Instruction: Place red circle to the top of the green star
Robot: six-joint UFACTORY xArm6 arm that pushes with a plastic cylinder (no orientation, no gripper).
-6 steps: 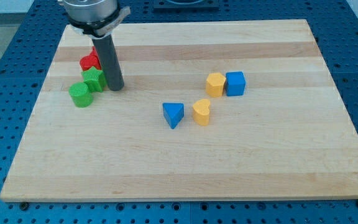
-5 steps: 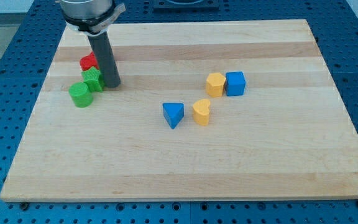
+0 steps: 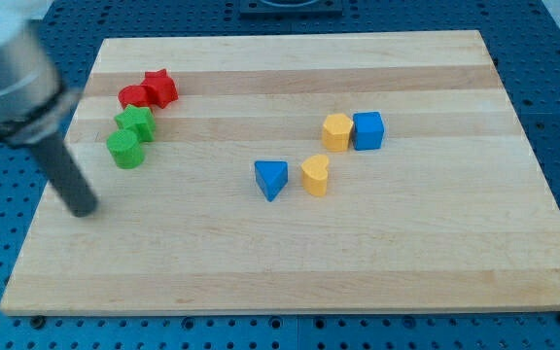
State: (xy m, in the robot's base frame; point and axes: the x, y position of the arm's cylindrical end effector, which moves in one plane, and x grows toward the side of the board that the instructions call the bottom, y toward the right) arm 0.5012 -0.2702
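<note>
The red circle (image 3: 131, 96) lies at the board's upper left, touching the red star (image 3: 160, 87) on its right. The green star (image 3: 135, 122) sits just below the red circle, close to it. A green circle (image 3: 124, 150) sits just below the green star. My tip (image 3: 85, 208) rests on the board at the view's left, below and to the left of the green circle, well apart from all blocks. The rod above it is blurred.
A blue triangle (image 3: 271, 179) and a yellow heart (image 3: 315, 175) lie near the board's middle. A yellow hexagon (image 3: 336, 130) and a blue cube (image 3: 367, 129) sit side by side up and to the right of them. The board's left edge (image 3: 51, 175) is close to my tip.
My tip has moved from beside the green star's right down and to the left, to the board's left side. The red star is now uncovered. The blocks have hardly shifted.
</note>
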